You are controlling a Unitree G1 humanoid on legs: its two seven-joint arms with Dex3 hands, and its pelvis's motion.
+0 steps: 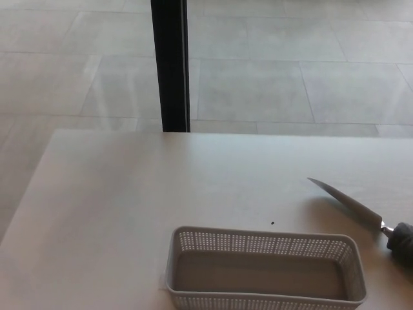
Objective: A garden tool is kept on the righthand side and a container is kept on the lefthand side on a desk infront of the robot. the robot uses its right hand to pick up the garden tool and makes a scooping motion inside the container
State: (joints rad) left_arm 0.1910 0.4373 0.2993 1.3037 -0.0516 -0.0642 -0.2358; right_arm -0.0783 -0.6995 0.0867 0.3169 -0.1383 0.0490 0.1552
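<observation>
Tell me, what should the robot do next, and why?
Probably bring the right hand in toward the garden tool's dark handle. The garden tool lies untouched on the desk, right of the empty basket, and no hand shows yet, so nothing can be scooped until it is picked up.

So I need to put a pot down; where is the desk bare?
The desk is bare left of and behind the basket, up to the far edge. It is crowded on the right, where the tool lies beside the basket.
</observation>
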